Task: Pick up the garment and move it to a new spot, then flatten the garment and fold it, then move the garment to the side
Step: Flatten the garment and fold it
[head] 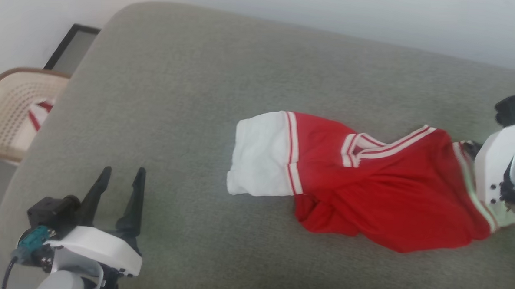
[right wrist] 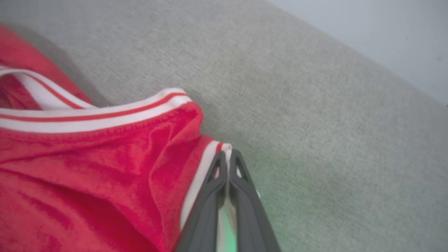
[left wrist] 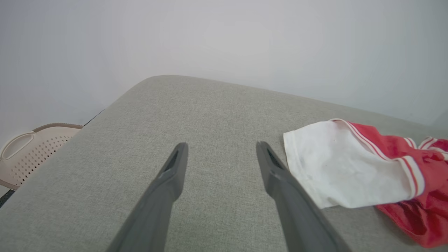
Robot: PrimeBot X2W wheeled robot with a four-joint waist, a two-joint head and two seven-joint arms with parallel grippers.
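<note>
Right wrist view has the right gripper point(right wrist: 228, 155) pinched shut on the striped trim point(right wrist: 204, 168) at one edge of the garment point(right wrist: 105, 168). The white-and-red band is caught between its fingertips, and the rest of the red cloth is bunched to that gripper's left on the padded grey surface point(right wrist: 315, 105). The left gripper point(head: 123, 173) stands with its fingers spread wide and empty, apart from the cloth. The white sleeve point(left wrist: 336, 164) lies ahead of it and to its right. The garment is crumpled and twisted rather than spread, so I judge the task barely begun: the pick-up grip is made, but the lift and move, the flattening, the folding and the final shift aside are all yet to do. A beige basket point(head: 11, 107) sits off the surface's edge, ahead of the left gripper and to its left.
</note>
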